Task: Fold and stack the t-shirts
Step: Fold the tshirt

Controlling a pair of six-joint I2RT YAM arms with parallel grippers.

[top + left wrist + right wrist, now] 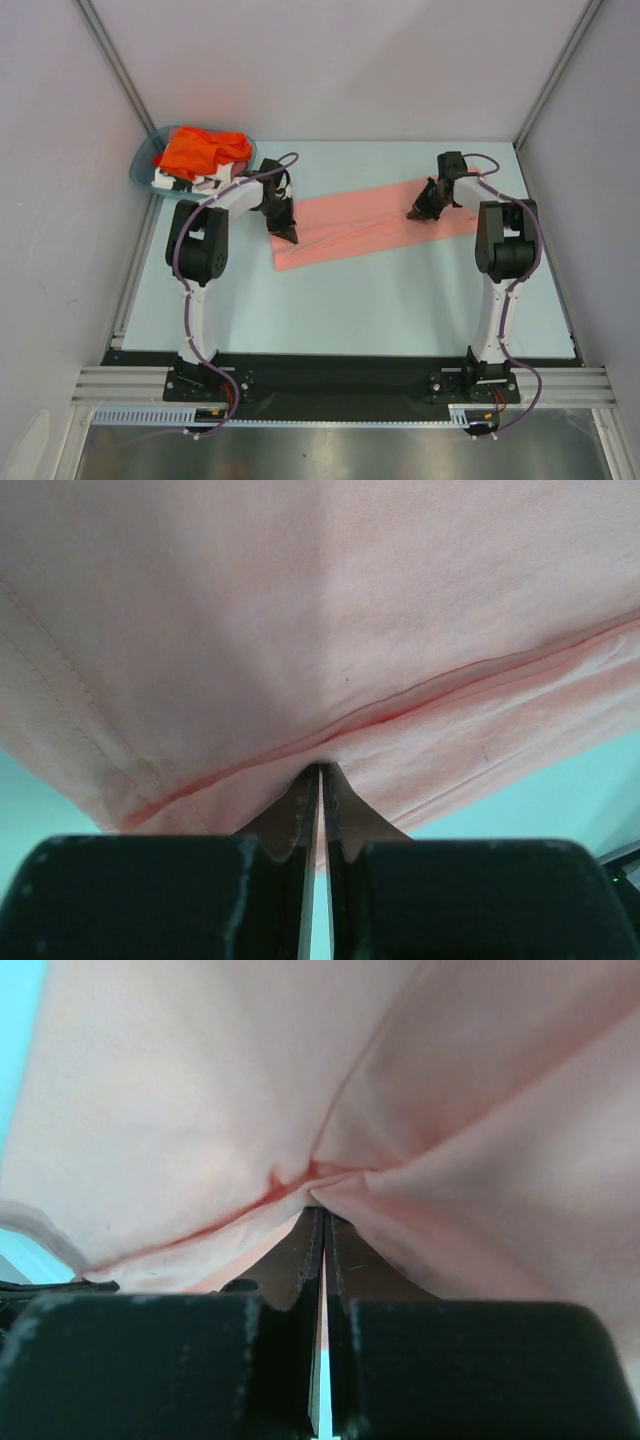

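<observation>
Plain salmon-pink t-shirt [365, 225] on table [350, 305]

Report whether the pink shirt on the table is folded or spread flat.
Partly folded: the pink shirt forms a long narrow band with doubled layers, pinched toward each end by the left gripper and right gripper.

I note the salmon-pink t-shirt [370, 225] lying as a long band from the left gripper [285, 232] to the right gripper [417, 213], both sets of fingers down on it, and the orange t-shirt [200, 150] heaped in the teal basket [140, 165] just behind the left fingers.
</observation>
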